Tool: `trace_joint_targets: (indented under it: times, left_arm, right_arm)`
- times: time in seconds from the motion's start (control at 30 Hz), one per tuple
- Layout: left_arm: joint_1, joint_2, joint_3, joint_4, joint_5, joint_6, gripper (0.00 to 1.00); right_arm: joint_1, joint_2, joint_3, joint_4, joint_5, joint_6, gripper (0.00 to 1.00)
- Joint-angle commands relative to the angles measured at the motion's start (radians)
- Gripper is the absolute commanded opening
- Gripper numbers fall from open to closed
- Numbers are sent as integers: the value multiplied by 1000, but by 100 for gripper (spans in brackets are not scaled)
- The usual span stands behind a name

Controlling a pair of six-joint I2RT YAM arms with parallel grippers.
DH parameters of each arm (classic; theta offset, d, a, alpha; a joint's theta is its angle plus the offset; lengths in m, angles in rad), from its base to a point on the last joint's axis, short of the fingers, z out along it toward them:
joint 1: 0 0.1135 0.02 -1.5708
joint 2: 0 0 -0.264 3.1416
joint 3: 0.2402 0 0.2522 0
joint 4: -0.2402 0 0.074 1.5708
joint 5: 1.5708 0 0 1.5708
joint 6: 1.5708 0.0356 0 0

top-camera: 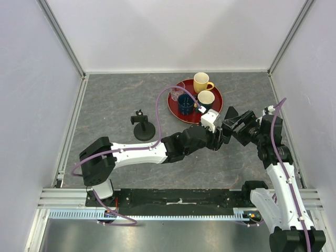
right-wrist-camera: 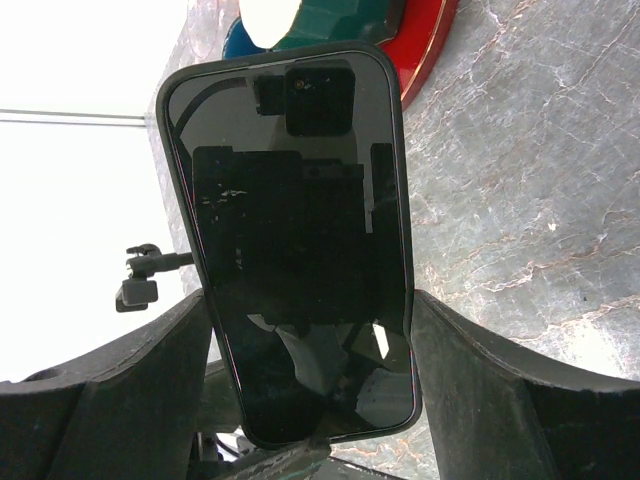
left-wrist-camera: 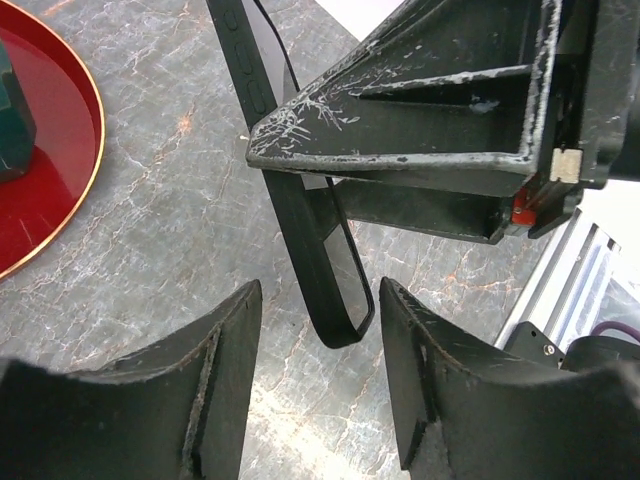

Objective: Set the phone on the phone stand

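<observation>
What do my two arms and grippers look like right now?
The left arm and right arm have white links, black joints and a purple cable each. The left gripper and right gripper have black wedge-shaped fingers, scuffed pale; a white block sits behind the left one.

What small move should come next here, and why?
Probably close the left pincer: its open jaws straddle the free end of the thin black glossy smartphone, which the right pincer grips, and the small black disc-based phone stand stands over on the left.
</observation>
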Motion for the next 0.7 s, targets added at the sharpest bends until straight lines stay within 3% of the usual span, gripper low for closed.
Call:
trace_joint_targets:
  times: [0.0,0.1,0.2,0.23,0.27,0.33,0.37,0.47,0.53,0.57,0.67]
  left_arm:
    - [1,20,60,46,4,-6,54]
    - [4,27,70,35,16,-11,45]
    - [14,29,73,26,44,-26,23]
    - [22,29,75,9,50,-31,7]
    - [25,27,77,0,68,-34,3]
    - [39,1,61,-20,77,-55,2]
    - [45,-17,48,-30,81,-63,2]
    - [76,-135,-54,-46,91,-86,2]
    - [114,-254,-159,-50,110,-98,2]
    - [129,-293,-193,-57,139,-101,2]
    - [183,-472,-301,-134,197,-126,2]
  right_arm:
    - [2,-31,70,38,-44,18,0]
    - [1,-34,77,16,-56,9,0]
    - [2,-43,81,-2,-63,-2,0]
    - [2,-48,81,-8,-64,-6,0]
    - [2,-50,79,-8,-67,-9,0]
    - [2,-39,78,1,-104,-60,17]
    - [2,-33,76,9,-122,-87,41]
    - [2,28,102,6,-213,-239,76]
    - [1,91,139,-74,-262,-380,83]
    - [2,104,166,-94,-260,-413,98]
    - [34,112,211,-123,-274,-508,98]
